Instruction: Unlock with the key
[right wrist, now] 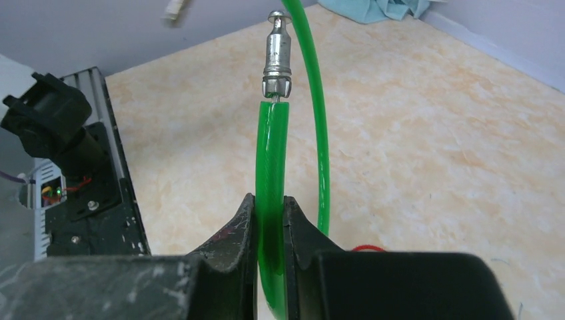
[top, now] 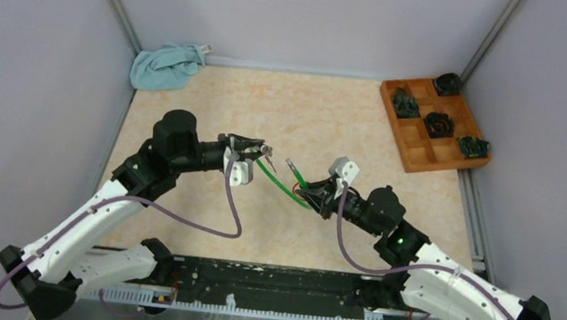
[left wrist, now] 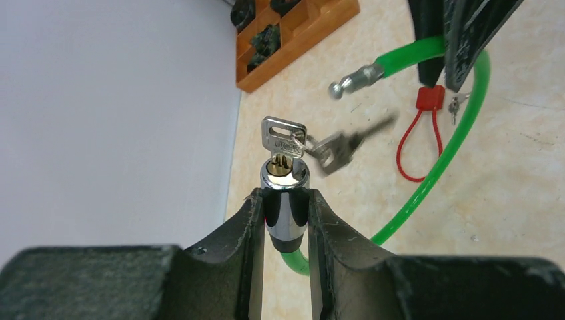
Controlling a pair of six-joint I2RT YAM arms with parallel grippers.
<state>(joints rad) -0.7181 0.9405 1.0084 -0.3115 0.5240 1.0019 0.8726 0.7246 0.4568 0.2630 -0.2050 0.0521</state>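
The top camera looks down from above and behind onto the whole desk (top: 332, 117). The wrist cameras peer closely along the left pincer (left wrist: 285, 195) and right pincer (right wrist: 268, 198). All three share the green cable (top: 278, 183).

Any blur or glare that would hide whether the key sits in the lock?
Left wrist: the dangling spare key is motion-smeared; the inserted key and lock cylinder are sharp, with bright glints on the chrome. Right wrist: the pin on the green cable is crisp. Top external: even light, soft shadows, that detail too small to judge.
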